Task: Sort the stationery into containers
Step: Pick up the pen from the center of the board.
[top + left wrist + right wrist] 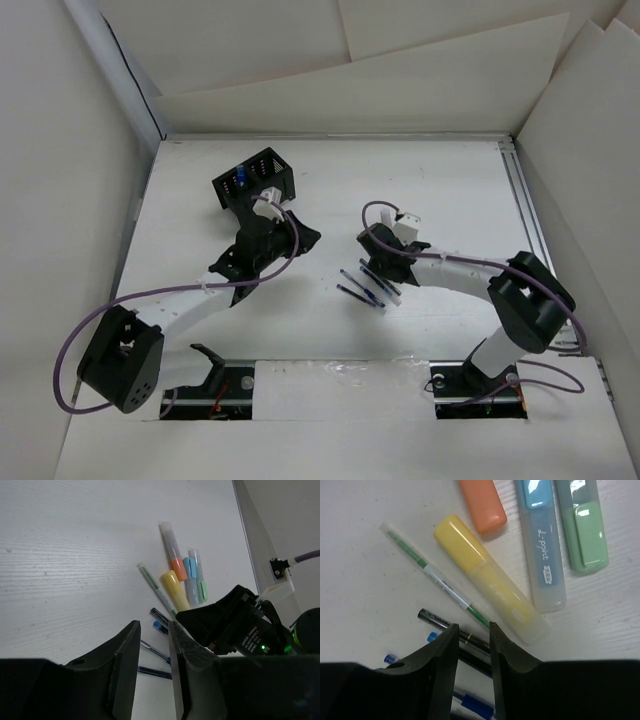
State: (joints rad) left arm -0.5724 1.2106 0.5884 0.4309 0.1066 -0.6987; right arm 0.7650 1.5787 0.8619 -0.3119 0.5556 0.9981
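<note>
highlighters: orange [482, 505], yellow [487, 577], light blue [541, 540], green [582, 527], pastel, translucent barrels, side by side on desk [365, 530] | pens [452, 630]: thin, dark/blue, beside them under right hand [472, 652], fingers slightly parted, empty | left hand [152, 657]: slightly parted, empty | mesh organizer [255, 180]: far-left desk

Blue highlighter [540, 545]: script "d-point" along barrel, w/ small dark label block below it, too small to read. Yellow highlighter [490, 580]: faint same-style script on barrel + small label near its end, neither legible. Green pen [437, 577]: white label w/ tiny dark print, unreadable. Right arm's gripper body [235, 627] in left wrist view: white print lines by a green LED, too blurred to read
</note>
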